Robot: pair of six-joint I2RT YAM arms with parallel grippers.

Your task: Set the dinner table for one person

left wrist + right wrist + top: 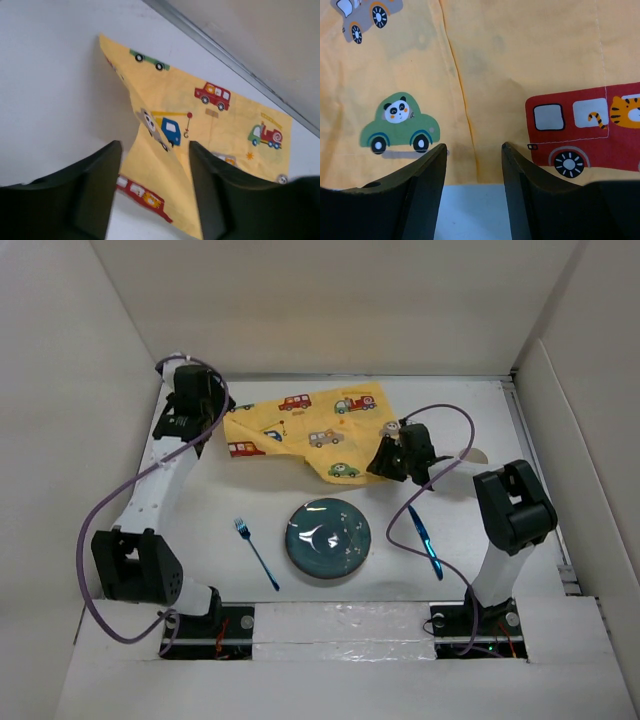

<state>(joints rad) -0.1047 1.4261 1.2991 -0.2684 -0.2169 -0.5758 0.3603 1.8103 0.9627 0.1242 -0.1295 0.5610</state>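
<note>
Across the far half of the white worktop point(210, 505), at 12 o'clock from the plate, I see the yellow car-printed cloth point(310, 430) lying rumpled, with a fold running through it in the left wrist view. The worktop itself fills the whole floor of the enclosure, reaching from the arm bases at 6 o'clock to the back wall at 12. My left tool point(155, 146) sits at the cloth's 9 o'clock edge with its jaws parted, the folded fabric showing in the gap between them; I cannot tell whether the fingers point(100, 190) touch the cloth, and nothing is pinched. My right tool point(473, 146) is at roughly the 4 o'clock corner of the cloth, its jaws likewise spread and gripping nothing, the cloth's hem and a strip of bare worktop visible between them. A dark teal plate point(328, 538) rests near the middle at the front. A blue-handled fork point(257, 555) lies at its 9 o'clock, apart from it, tines pointing away from me. At its 3 o'clock lies another blue utensil point(424, 542); I cannot make out its kind.
</note>
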